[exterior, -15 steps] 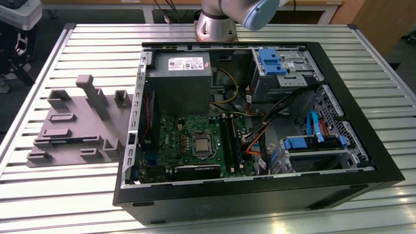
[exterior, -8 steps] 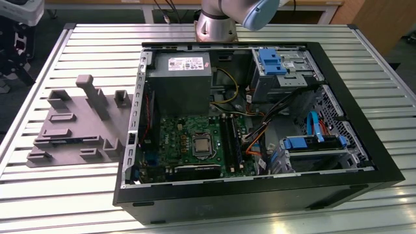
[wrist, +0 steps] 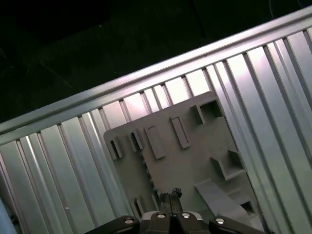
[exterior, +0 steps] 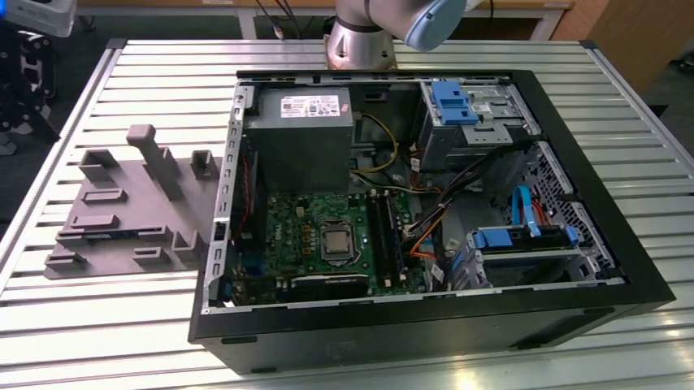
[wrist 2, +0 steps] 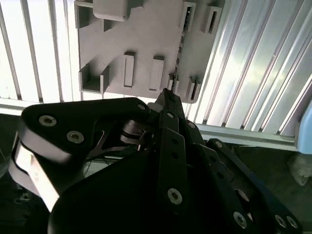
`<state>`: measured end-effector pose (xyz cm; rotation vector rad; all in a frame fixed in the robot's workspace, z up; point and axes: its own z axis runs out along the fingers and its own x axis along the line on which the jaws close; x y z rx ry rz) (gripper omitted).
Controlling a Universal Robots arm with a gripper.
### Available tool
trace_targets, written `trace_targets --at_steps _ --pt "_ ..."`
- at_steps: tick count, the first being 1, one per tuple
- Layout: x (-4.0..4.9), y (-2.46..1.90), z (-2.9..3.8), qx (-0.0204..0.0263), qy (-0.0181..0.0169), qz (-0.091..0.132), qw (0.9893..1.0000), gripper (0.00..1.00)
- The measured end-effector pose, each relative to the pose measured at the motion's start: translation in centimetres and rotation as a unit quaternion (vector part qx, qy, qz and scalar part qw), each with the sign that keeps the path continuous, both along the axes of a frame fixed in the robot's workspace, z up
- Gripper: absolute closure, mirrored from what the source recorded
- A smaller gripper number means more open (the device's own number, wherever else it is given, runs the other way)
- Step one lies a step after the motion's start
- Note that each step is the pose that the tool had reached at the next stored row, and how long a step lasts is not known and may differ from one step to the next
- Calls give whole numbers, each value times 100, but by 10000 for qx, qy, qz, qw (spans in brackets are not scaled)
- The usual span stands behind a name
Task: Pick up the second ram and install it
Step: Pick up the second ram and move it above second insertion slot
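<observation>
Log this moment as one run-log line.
gripper: above grey tray | second ram: edge-on in tray, not gripped | step: pick-up not yet done

I see a broad work table [exterior: 97,341] of pale, ribbed metal slats with a raised rail along its edge, and in the second wrist view the overhead light glances off those slats [wrist 2: 253,63] in bright white bands. Past the table's far side a wooden desk top [exterior: 521,5] on white legs has dark cables [exterior: 284,16] hanging beneath it, and a brown wooden panel [exterior: 639,36] stands at the exterior view's right. The floor [wrist: 97,44] around the table is dark and shadowed, almost black beyond the rail in the first wrist view.
</observation>
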<state>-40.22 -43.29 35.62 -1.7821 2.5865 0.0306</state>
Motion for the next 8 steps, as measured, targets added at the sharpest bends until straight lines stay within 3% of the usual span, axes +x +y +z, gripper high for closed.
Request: trace_targets --at_steps 4,8 --pt "0 0 -17 0 0 368 9993 89" --pt "0 -1 -44 0 -1 703 9975 89"
